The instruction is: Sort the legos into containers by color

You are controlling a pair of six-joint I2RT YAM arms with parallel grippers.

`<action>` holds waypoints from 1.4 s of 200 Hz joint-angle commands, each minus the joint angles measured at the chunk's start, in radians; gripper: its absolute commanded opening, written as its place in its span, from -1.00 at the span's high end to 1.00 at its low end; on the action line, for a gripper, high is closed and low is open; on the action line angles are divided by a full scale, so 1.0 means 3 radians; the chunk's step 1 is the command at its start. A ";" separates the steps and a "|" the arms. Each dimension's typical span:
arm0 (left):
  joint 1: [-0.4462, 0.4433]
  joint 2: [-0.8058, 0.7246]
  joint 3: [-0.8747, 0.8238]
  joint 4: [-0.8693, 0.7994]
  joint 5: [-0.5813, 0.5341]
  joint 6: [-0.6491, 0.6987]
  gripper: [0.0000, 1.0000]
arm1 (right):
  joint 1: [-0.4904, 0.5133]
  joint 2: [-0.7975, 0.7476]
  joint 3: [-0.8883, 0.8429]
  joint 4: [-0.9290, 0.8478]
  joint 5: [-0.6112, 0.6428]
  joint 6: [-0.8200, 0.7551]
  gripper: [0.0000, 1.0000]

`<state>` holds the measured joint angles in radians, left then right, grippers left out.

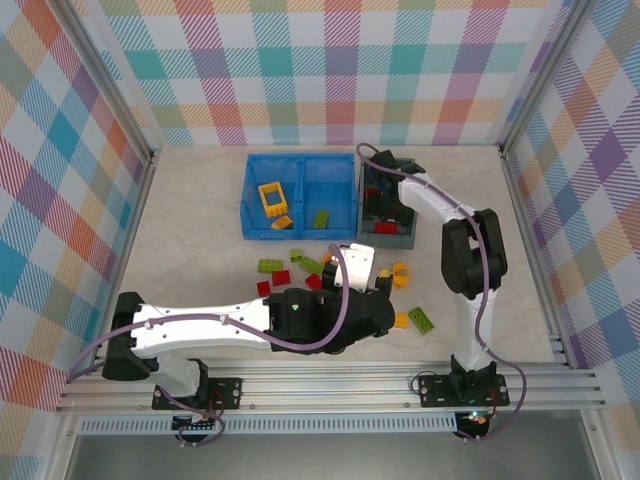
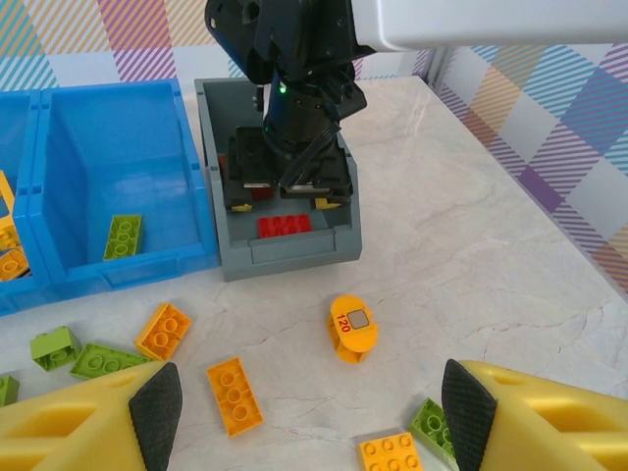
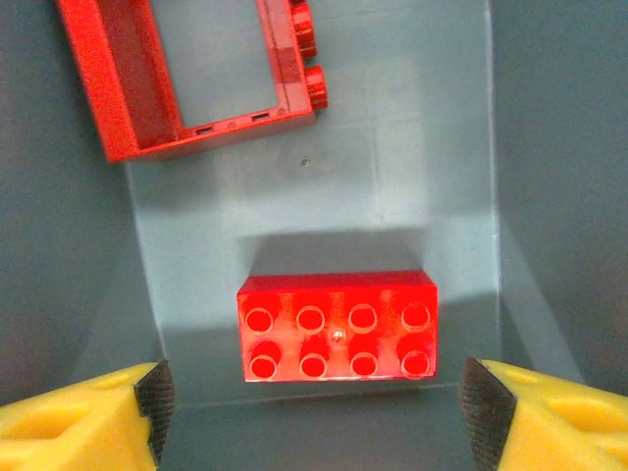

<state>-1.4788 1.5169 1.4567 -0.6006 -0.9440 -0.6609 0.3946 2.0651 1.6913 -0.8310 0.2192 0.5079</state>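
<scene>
1. Table (image 1: 200, 250): pale marbled top; everything below sits on it.
2. Left arm (image 1: 200, 330): you see it stretched from 8 o'clock toward the table centre, over the loose pieces.
3. Right arm (image 1: 465, 260): rises at 4 o'clock and bends up to 1 o'clock, with its wrist down in the grey bin.
4. Blue bin (image 1: 300, 233): two compartments, at 12 o'clock. The left compartment holds a yellow frame (image 1: 272, 198) and an orange brick (image 1: 281, 222). The right one holds a single green brick (image 2: 123, 236).
5. Grey bin (image 2: 285, 257): one compartment, just beside the blue bin on its 3 o'clock side. It holds a red frame (image 3: 186, 78) and a red brick (image 3: 337, 327). The brick lies flat, studs up, with the frame at its 11 o'clock.
6. Left gripper (image 2: 314, 412): jaws spread wide with nothing between them, hovering over bare table among the loose pieces.
7. Right gripper (image 3: 319, 407): jaws wide, one on each side of the red brick with a gap on both sides. It grips nothing.
8. Loose legos, from the table centre to 5 o'clock, as your left wrist view shows them:
   - Orange disc (image 2: 351, 327), marked 120, near the grey bin's front wall.
   - Long orange brick (image 2: 234, 395), at the disc's 8 o'clock.
   - Square orange brick (image 2: 163, 331), at 9 o'clock.
   - Lime brick (image 2: 103, 360), just left of the square one.
9. Small red brick (image 1: 264, 288): at the centre's 9 o'clock in the top view.
</scene>
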 commanded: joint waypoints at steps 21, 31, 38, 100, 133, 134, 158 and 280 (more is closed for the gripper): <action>-0.0015 -0.0093 -0.0104 -0.0135 -0.0032 -0.0166 -0.44 | 0.0095 -0.0417 0.0067 -0.0104 0.0054 0.0069 -0.45; 0.0029 -0.0130 -0.0128 -0.0206 0.0027 -0.0283 -0.44 | 0.0115 -0.0536 0.0032 -0.0094 0.0118 0.0081 -0.42; 0.0069 -0.0159 -0.0149 -0.0259 0.0073 -0.0350 -0.43 | 0.0130 -0.0632 0.0007 -0.0087 0.0164 0.0081 -0.38; 0.0643 -0.0531 -0.0429 -0.1001 0.0695 -0.0898 -0.41 | 0.0537 -0.1799 -0.0512 0.0246 0.0324 -0.0171 -0.14; 0.1074 -0.0927 -0.0887 -0.1042 0.1069 -0.1018 -0.38 | 0.1064 -0.2596 -0.1296 0.0649 0.0097 -0.0360 -0.13; 0.1087 -0.0939 -0.0897 -0.1041 0.1080 -0.1018 -0.38 | 0.1084 -0.2625 -0.1314 0.0654 0.0095 -0.0362 -0.13; 0.1320 -0.1139 -0.1106 -0.1004 0.1264 -0.0926 -0.37 | 0.1457 -0.3162 -0.1826 0.0843 -0.0254 -0.0434 -0.13; 0.1570 0.0693 -0.0508 -0.0146 0.2231 -0.0678 -0.45 | 0.1923 -0.4546 -0.2418 -0.0655 -0.0151 0.0559 -0.26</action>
<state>-1.0054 1.6333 1.2015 -0.6464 -0.2817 -0.7998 0.9638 0.7078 0.9363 -0.9119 0.1642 0.6212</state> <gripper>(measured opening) 0.719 0.610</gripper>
